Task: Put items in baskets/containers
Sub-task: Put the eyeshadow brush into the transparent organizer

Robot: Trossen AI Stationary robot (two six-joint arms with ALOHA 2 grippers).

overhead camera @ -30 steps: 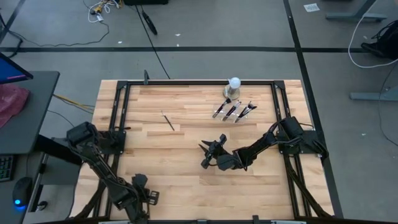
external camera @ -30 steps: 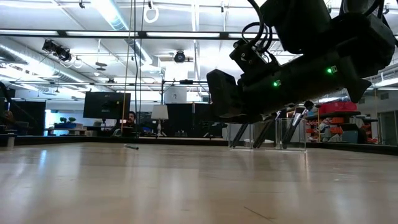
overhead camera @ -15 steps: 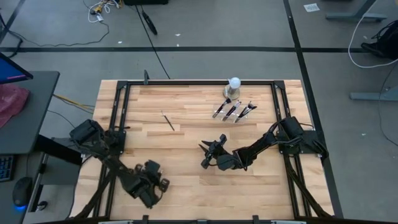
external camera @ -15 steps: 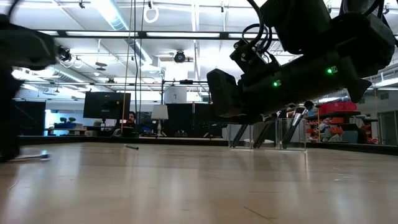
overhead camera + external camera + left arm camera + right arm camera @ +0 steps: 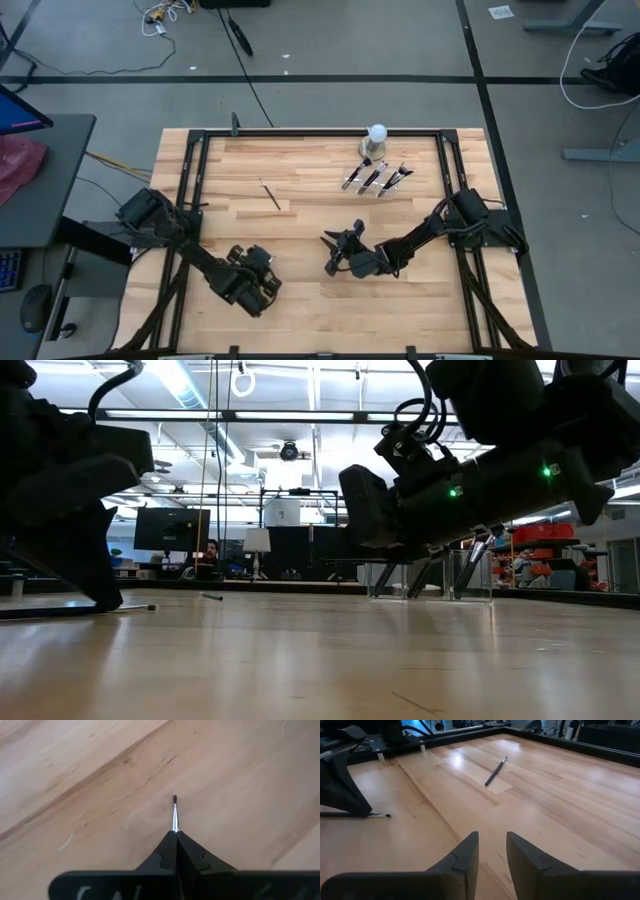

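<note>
brushes (image 5: 375,178) mostly sit in the clear tray (image 5: 385,186) at the far centre-right of the table (image 5: 300,210), just beside a white ball (image 5: 376,133) on its base; we count at least 3 there. 1 loose brush (image 5: 269,194) lies alone on the wood at far centre-left, well apart from both arms.

left gripper (image 5: 270,284) sits low over the near-left of the table, fingers (image 5: 167,851) pressed fully together. in the left wrist view a thin silver shaft with a dark tip (image 5: 174,812) sticks out from between them, so we judge it has a 2nd brush pinched near the bristle end. in the low view that brush (image 5: 135,608) shows lying level at the table surface.

right gripper (image 5: 491,851) hovers over table centre, fingers part open with nothing between them, aimed toward the loose brush.

handling, as we judge it: brushes look very light, stiff and slim, with smooth round handles that could roll or twist in a pinch. bristle tips are soft; avoid them. best hold is mid-handle, across the shaft, so it does not pivot. the flat lie on wood leaves little room under it, so fingertips must come right down to the surface. tray walls are hard to see; release low inside it.
</note>
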